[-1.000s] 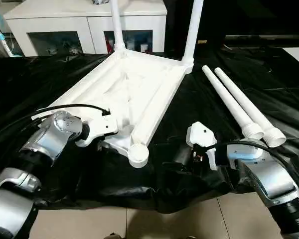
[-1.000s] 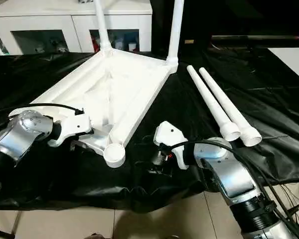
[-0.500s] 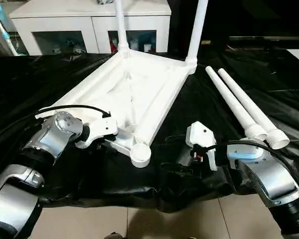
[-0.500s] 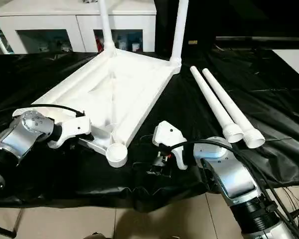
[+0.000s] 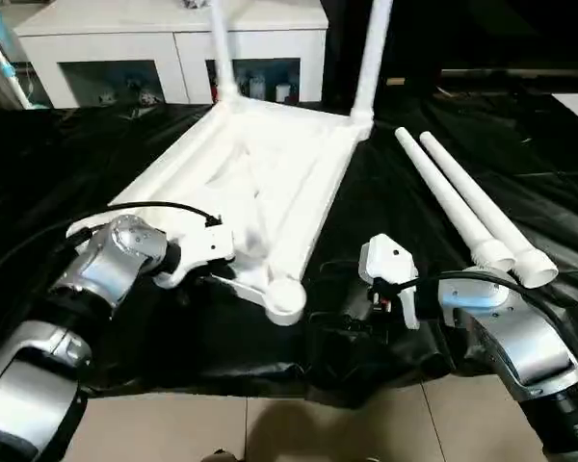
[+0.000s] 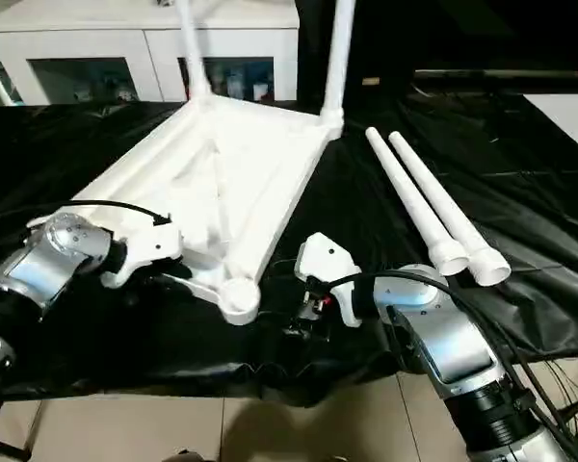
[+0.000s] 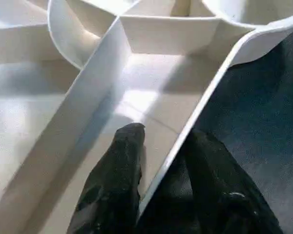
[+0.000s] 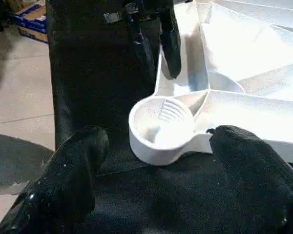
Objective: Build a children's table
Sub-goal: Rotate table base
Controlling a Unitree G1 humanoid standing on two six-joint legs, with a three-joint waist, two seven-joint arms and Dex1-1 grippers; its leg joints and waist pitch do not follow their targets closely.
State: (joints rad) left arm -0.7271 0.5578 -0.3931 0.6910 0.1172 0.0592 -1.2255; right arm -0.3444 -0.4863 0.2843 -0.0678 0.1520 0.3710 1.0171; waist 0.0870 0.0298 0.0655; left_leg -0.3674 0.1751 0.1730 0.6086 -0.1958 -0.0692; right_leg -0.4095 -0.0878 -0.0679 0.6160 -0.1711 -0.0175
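The left jaws pinch the raised rim of the upturned table top, one finger inside, one outside, close to the near corner socket. The right jaws stand wide apart, holding nothing, either side of that socket yet clear of it. The top lies near the bench's front edge, two legs upright at its far corners. Two loose legs lie side by side toward the right edge.
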